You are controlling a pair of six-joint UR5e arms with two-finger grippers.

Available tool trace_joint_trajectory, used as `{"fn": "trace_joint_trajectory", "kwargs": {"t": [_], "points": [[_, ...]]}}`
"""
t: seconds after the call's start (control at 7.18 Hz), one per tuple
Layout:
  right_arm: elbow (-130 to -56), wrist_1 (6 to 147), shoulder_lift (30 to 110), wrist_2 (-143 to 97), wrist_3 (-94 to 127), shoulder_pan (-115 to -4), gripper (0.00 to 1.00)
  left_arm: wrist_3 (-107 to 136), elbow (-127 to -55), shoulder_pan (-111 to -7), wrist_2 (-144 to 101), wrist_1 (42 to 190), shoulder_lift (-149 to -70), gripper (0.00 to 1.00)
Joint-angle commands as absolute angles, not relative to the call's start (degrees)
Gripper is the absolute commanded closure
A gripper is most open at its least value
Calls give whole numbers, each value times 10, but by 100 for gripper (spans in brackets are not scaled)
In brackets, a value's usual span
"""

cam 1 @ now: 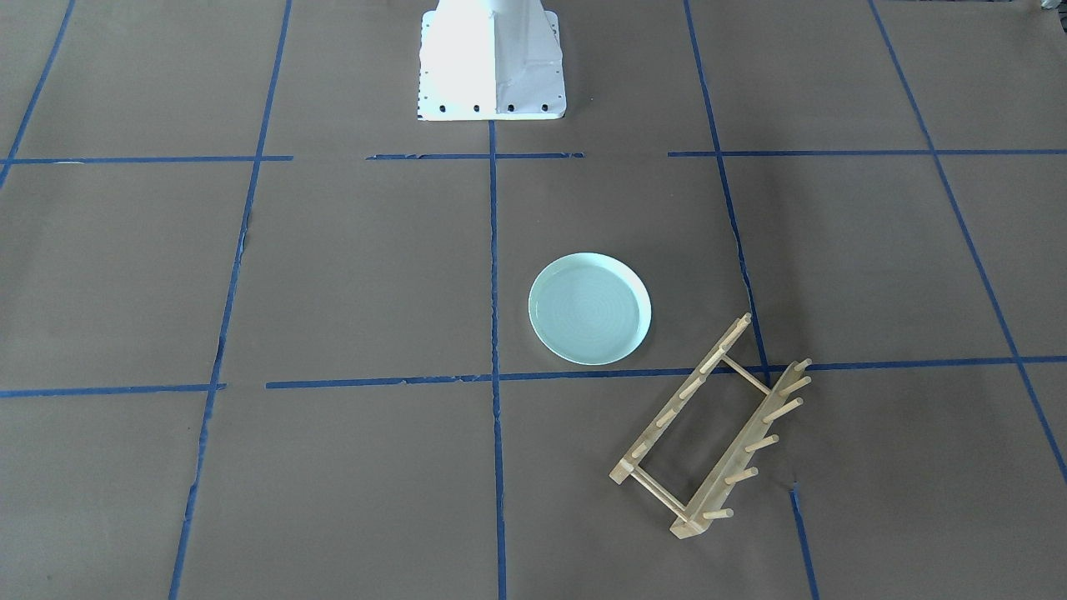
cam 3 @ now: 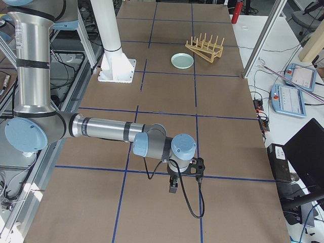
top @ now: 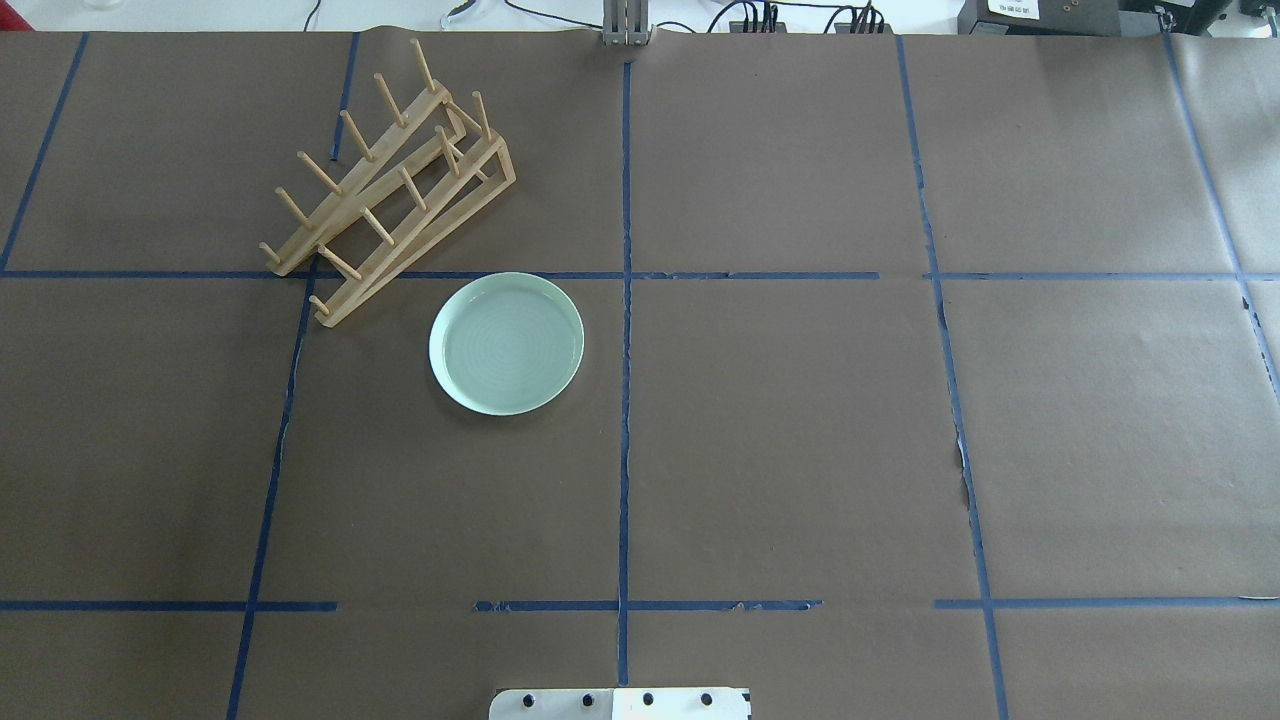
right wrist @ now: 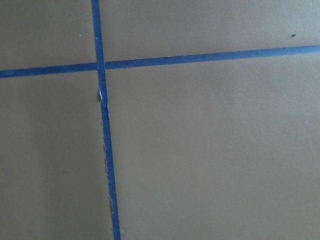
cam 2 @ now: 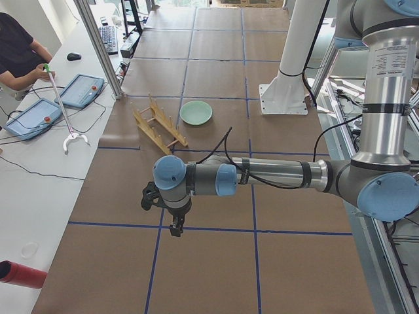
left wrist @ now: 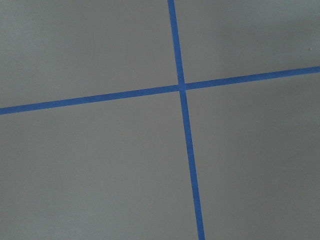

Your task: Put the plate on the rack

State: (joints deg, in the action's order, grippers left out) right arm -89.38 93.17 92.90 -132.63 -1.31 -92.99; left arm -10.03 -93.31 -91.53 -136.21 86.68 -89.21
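The pale mint-green plate point(top: 506, 343) lies flat on the brown table, also in the front-facing view point(cam 1: 589, 308), the left view point(cam 2: 196, 112) and the right view point(cam 3: 181, 61). The wooden rack point(top: 385, 190) stands just beyond it, with its pegs upright and nothing in it; it also shows in the front-facing view point(cam 1: 711, 425), the left view point(cam 2: 157, 123) and the right view point(cam 3: 204, 46). My left gripper point(cam 2: 175, 228) hangs over bare table far from both, seen only in the left view. My right gripper point(cam 3: 173, 188) does the same in the right view. I cannot tell whether either is open or shut.
The white robot base point(cam 1: 492, 62) stands at the table's near edge. Blue tape lines point(top: 626, 300) cross the brown paper cover. An operator point(cam 2: 16, 52), pendants point(cam 2: 84, 88) and a grabber stick point(cam 2: 62, 108) are on a side bench. Both wrist views show only paper and tape.
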Motion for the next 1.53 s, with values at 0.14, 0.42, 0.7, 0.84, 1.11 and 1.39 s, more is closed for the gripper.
{"fn": "trace_joint_trajectory", "kwargs": {"t": [0.14,0.42,0.7,0.84,1.11,1.39], "points": [[-895,932,929,-1326,-12,-930,0,-95,-938,-911,-1368,869,-917,0],[-894,932,929,-1326,-12,-930,0,-28,-973,-884,-1372,847,-986,0],[-894,932,929,-1326,-13,-930,0,107,-1044,-818,-1372,791,-1072,0],[-894,932,929,-1326,-12,-930,0,178,-1058,-774,-1373,790,-1109,0],[-895,932,929,-1326,-13,-930,0,313,-1060,-684,-1365,796,-1184,0],[-895,932,929,-1326,-12,-930,0,425,-1065,-607,-1328,817,-1221,0]]}}
